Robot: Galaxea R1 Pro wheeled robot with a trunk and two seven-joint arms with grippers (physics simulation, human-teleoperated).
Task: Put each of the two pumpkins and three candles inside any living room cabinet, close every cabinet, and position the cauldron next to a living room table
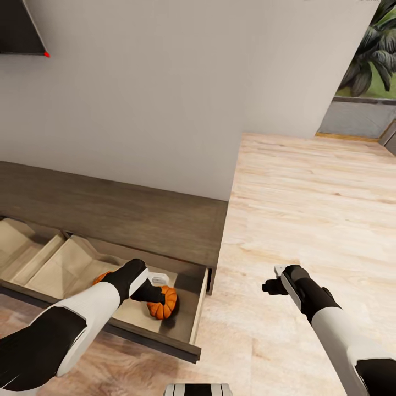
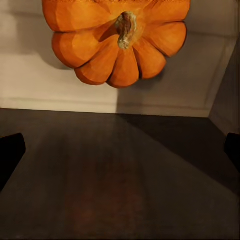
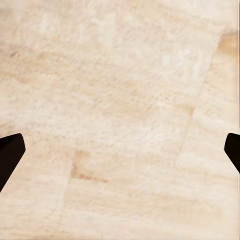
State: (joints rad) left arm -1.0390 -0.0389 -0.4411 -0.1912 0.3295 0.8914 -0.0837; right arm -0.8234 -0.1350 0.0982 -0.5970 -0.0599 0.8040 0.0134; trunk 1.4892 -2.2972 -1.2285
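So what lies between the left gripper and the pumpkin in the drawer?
Nothing: in the left wrist view, bare drawer floor separates the open left gripper from the pumpkin.

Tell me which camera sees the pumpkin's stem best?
The left wrist view: the pumpkin is big and close there, stem pointing at the camera. The head view shows a pumpkin in the open drawer, partly behind the left hand, too small to make out its stem. The right wrist view looks at floor.
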